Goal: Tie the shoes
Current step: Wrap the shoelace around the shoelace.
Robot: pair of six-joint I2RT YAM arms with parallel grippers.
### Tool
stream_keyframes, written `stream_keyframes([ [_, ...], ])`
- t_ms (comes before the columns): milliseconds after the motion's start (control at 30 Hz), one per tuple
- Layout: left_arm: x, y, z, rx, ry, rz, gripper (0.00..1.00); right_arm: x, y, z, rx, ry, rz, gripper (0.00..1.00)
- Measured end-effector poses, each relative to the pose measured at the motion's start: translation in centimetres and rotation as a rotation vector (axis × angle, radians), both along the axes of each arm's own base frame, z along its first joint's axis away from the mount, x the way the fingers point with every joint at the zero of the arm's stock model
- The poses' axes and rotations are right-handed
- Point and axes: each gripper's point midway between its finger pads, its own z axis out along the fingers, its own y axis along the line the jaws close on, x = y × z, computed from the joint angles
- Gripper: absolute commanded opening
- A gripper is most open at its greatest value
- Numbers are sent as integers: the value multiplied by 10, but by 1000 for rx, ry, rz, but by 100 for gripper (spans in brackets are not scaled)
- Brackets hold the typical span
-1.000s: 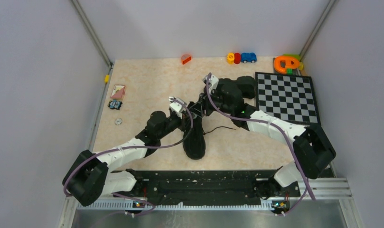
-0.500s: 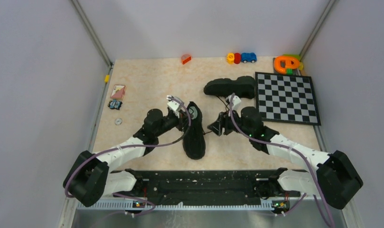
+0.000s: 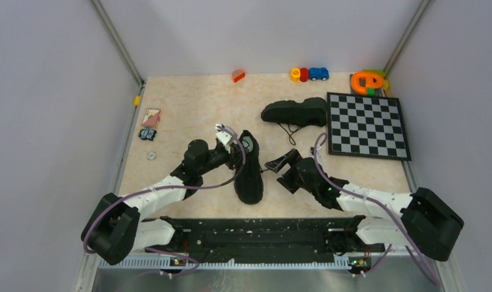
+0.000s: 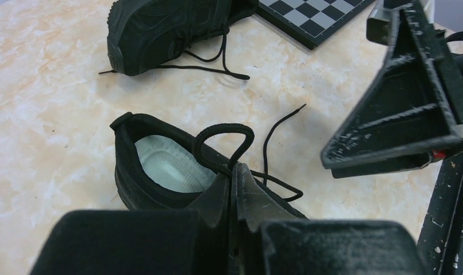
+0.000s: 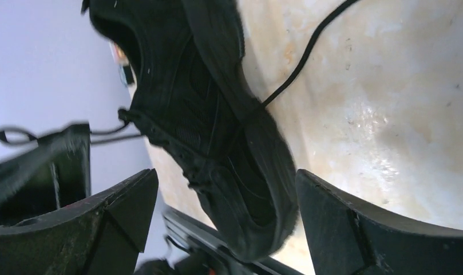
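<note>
Black-fingered left hand (image 4: pixel 232 172): clamped on a lace loop (image 4: pixel 223 133) at the tongue of the near shoe (image 3: pixel 249 176). Near shoe: mid-desk (image 3: pixel 188 109), long axis near to far, toe toward the arm bases, pale insole (image 4: pixel 169 166) at the far end. Right hand (image 3: pixel 283 171): fingers spread wide, just right of that shoe, holding nothing. Far shoe (image 3: pixel 294 112): long axis left to right, laces loose, just beside the chessboard (image 3: pixel 368 125).

Near shoe (image 4: pixel 160 166) half behind left tool (image 4: pixel 232 171)
</note>
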Motion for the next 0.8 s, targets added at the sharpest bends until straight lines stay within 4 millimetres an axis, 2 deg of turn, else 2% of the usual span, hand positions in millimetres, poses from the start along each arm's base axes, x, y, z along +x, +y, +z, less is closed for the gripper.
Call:
stream_keyframes([
  [167,-4,2,-5,11,-1,-4,0,7,10,-12,97,151,-183,78],
  [400,-12,8,-13,16,2,-1,0,21,6,-41,179,297,-421,68],
  [600,-12,9,-9,12,-12,-1,0,37,19,-49,209,333,-492,59],
  [800,-11,11,1,5,-44,11,0,42,27,-62,211,359,-505,58],
])
